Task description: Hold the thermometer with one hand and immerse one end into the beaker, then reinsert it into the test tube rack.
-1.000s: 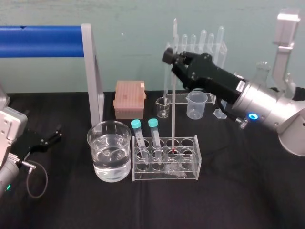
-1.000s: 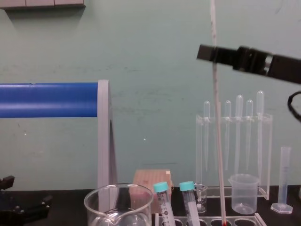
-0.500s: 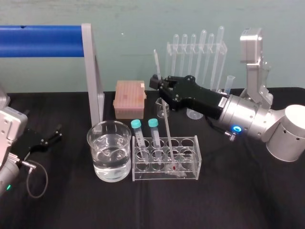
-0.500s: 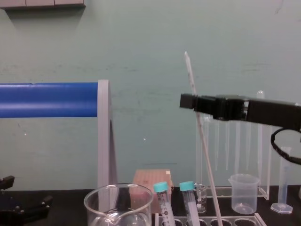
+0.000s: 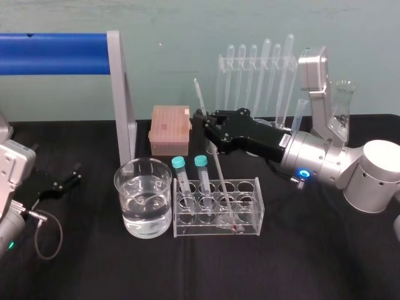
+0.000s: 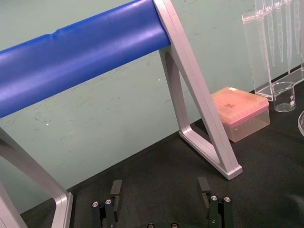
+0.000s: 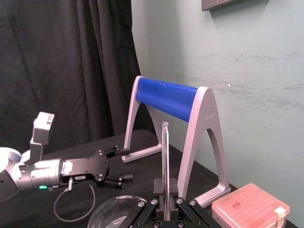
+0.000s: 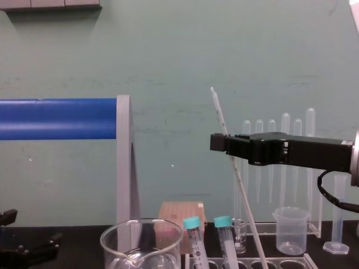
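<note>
My right gripper (image 5: 208, 123) is shut on the thermometer (image 5: 220, 172), a long thin glass rod. The rod leans, its top tipped toward the back left. Its lower end sits inside a hole of the clear test tube rack (image 5: 250, 215). From the chest, the thermometer (image 8: 241, 185) crosses the black fingers of the right gripper (image 8: 220, 142) well above the table. The rack also holds two teal-capped tubes (image 5: 179, 164). The wide glass beaker (image 5: 144, 197), holding clear liquid, stands just left of the rack. My left gripper (image 6: 160, 199) rests open at the table's left edge.
A silver frame with a blue bar (image 5: 119, 94) stands behind the beaker. A pink tip box (image 5: 169, 128) sits behind the rack. At the back right are an acrylic pipette stand (image 5: 256, 69), a small plastic beaker (image 8: 290, 230) and a slim graduated cylinder (image 8: 338, 213).
The right gripper has come down and to the left with the thermometer. The rod has gone from upright to leaning, and its lower end has sunk deeper into the rack. The left arm stayed still.
</note>
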`<state>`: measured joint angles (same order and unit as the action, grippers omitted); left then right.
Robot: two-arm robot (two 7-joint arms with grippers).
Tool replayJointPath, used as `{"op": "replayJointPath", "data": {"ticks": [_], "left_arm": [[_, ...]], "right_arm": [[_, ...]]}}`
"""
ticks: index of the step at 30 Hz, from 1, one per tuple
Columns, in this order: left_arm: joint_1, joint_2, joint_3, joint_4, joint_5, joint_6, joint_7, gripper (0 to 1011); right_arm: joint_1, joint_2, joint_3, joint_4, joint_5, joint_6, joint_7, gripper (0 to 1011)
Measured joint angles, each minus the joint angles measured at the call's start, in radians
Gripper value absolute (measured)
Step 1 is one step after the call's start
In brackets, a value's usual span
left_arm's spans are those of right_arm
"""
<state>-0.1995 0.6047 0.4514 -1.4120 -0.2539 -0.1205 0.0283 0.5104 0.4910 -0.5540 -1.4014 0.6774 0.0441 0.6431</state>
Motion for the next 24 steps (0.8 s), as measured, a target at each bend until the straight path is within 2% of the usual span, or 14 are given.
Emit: {"op": "replayJointPath", "data": {"ticks": [14, 21, 24], "left_arm": [[0.000, 0.000, 0.000, 0.000, 0.000, 0.000, 0.000, 1008], [0.000, 0.000, 0.000, 0.000, 0.000, 0.000, 0.000, 1008], [0.000, 0.000, 0.000, 0.000, 0.000, 0.000, 0.000, 1008]], "right_arm": [[0.003, -0.002, -0.001, 0.005, -0.010, 0.001, 0.000, 56], [0.002, -0.001, -0.001, 0.004, -0.009, 0.003, -0.001, 223], [0.002, -0.001, 0.000, 0.004, -0.009, 0.003, -0.001, 346]]}}
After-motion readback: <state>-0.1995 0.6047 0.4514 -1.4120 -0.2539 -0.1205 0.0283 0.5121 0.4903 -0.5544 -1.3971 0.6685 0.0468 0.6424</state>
